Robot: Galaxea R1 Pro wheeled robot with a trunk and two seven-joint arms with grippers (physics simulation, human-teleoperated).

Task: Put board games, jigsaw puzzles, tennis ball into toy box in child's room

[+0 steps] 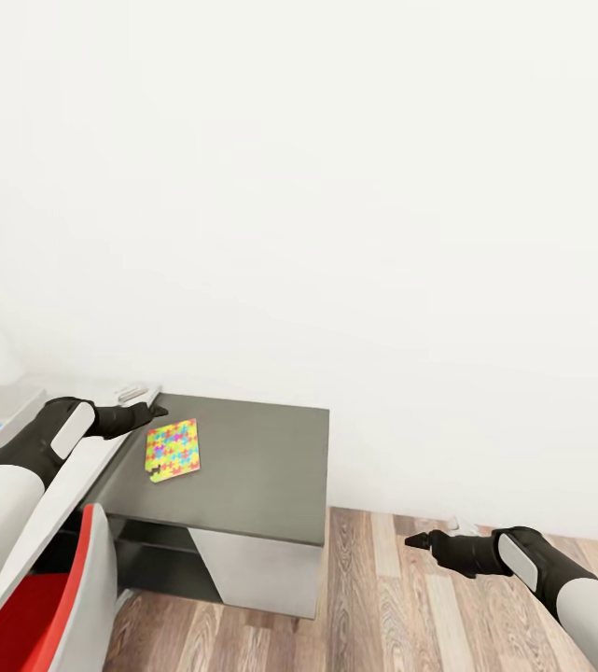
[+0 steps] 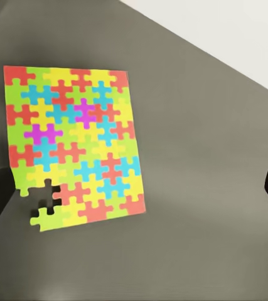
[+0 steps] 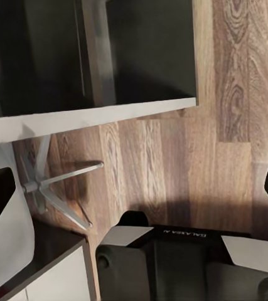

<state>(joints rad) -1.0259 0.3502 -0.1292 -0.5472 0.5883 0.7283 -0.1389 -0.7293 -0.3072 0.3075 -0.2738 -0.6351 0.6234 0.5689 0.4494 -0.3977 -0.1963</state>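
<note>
White wall, wood-plank floor (image 1: 401,597); dark grey surface (image 1: 252,467) lower left of head view. Jigsaw puzzle (image 1: 173,449) flat near its left edge. Left gripper (image 1: 149,412) beside puzzle's top edge, jaws wide, empty. Right gripper (image 1: 417,540) over floor; opening unclear. We judge: thin sheet, slide to edge, then pinch.

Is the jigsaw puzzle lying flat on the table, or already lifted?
Flat: the jigsaw puzzle rests on the grey table; the open left claw hovers above it.
</note>
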